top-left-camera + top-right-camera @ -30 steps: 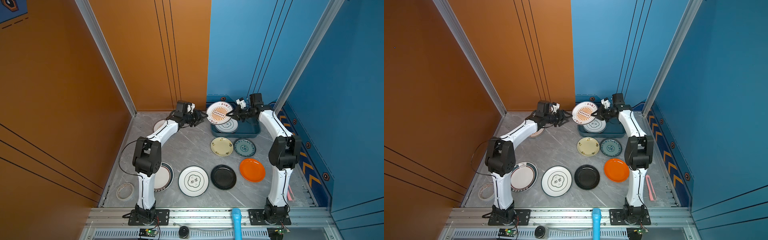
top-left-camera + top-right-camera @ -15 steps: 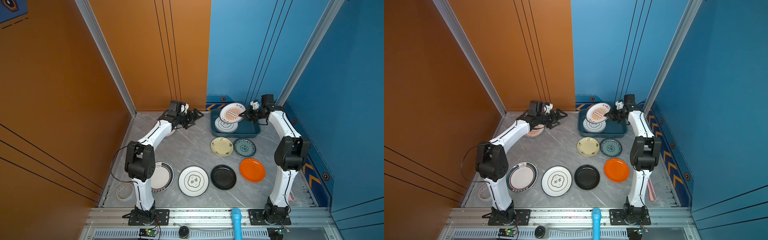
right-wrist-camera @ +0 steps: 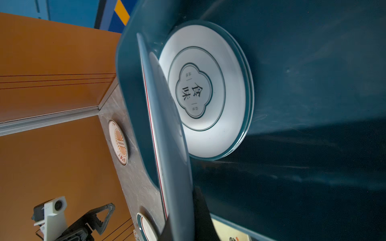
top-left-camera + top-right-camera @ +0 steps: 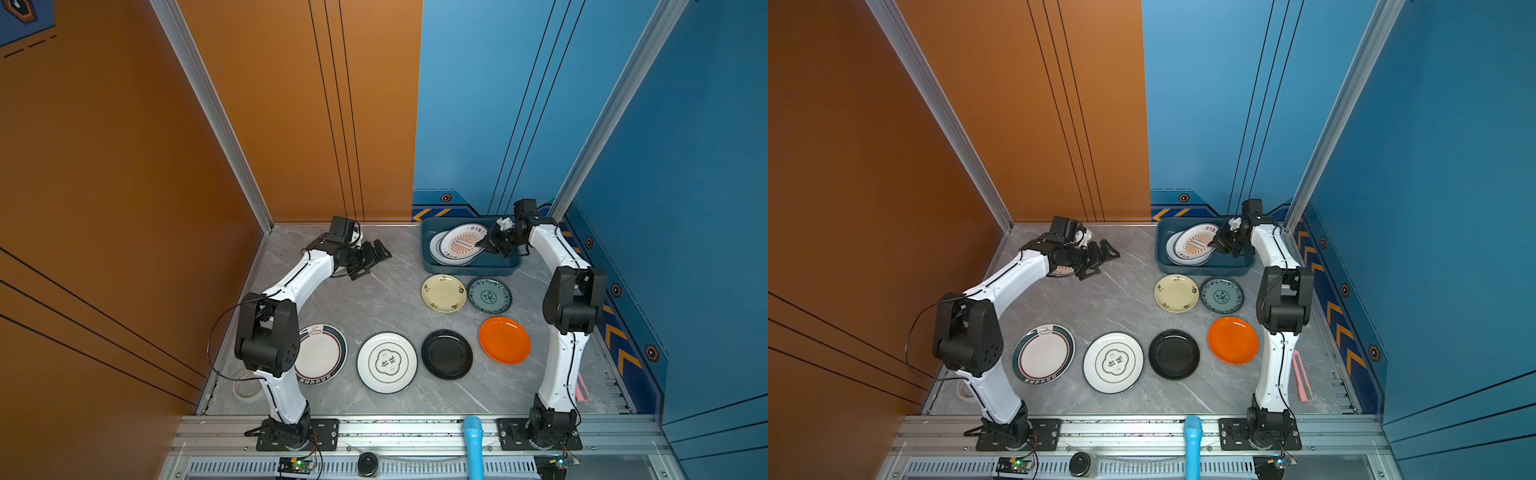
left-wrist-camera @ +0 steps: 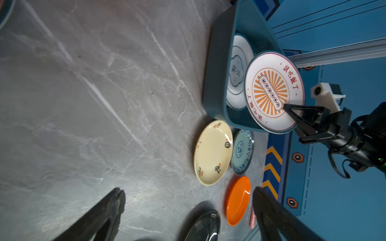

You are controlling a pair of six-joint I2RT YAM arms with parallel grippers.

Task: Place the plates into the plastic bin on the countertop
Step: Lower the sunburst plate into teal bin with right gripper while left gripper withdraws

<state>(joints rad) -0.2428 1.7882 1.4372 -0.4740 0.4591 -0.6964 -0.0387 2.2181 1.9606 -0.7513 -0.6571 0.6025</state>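
Plate with orange sunburst hangs clamped in right pincer over plastic bin; left pincer stands open.

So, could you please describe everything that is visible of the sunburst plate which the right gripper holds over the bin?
The sunburst plate is round, shallow and glossy white, with an orange ray disc, red characters and a thin red rim line. The right gripper is shut on its edge. It hangs tilted over the plastic bin, above the green-emblem plate lying inside. Whether its lower edge touches that plate cannot be told.
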